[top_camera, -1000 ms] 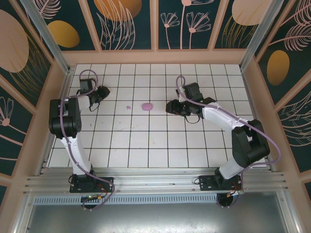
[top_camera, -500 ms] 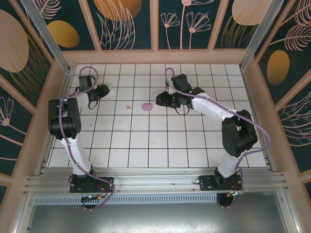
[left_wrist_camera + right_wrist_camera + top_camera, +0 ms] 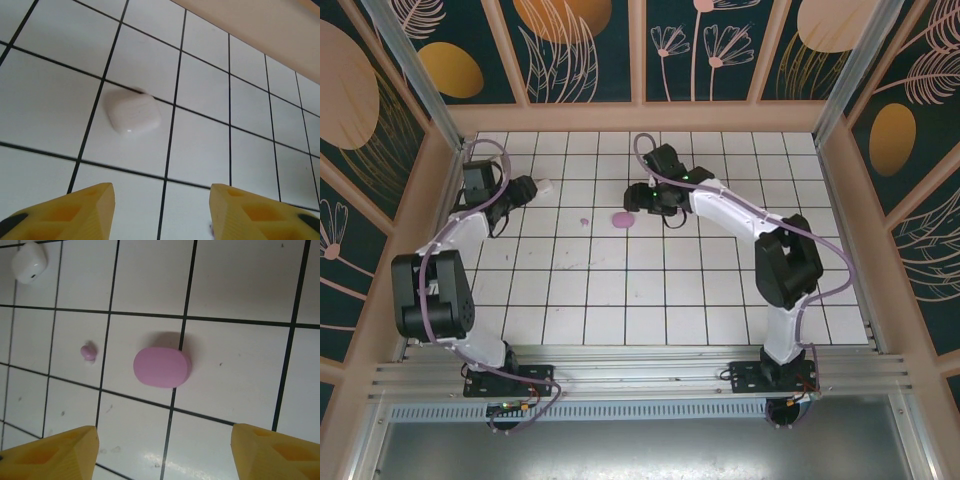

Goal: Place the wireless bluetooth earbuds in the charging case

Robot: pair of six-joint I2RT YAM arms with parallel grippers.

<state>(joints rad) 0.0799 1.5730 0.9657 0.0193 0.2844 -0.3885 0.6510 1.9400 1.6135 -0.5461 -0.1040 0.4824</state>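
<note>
One pale purple earbud [image 3: 88, 351] lies loose on the white tiled table [image 3: 240, 330]. It is ahead of my right gripper [image 3: 162, 447] and off to one side of the gap, on the side of the yellow finger [image 3: 55, 450] at the left of my right wrist view. Near the pale purple earbud, one grout line over, sits the purple charging case [image 3: 162, 366], an oval pill straight ahead of the gap. Its lid is down, so I cannot tell what is inside. My right jaws stand spread wide with nothing between them, and they are clear of the purple charging case.

That same wrist view catches a white charging case [image 3: 30, 262] in its far corner, well beyond the pale purple earbud. My left wrist view shows the white charging case up close, which the right one cannot. It is a rounded square, closed, with one edge at a grout line, ahead of my left gripper [image 3: 162, 202] and slightly toward one finger. What it holds is hidden too. My left fingers are apart and hold nothing.

Only the overhead view shows both arms at once. My left gripper is near the side wall [image 3: 438, 200], with the white charging case just past its tips. My right gripper is just beside the purple charging case. The pale purple earbud rests on the far side of that case from my right gripper, between my two grippers.
</note>
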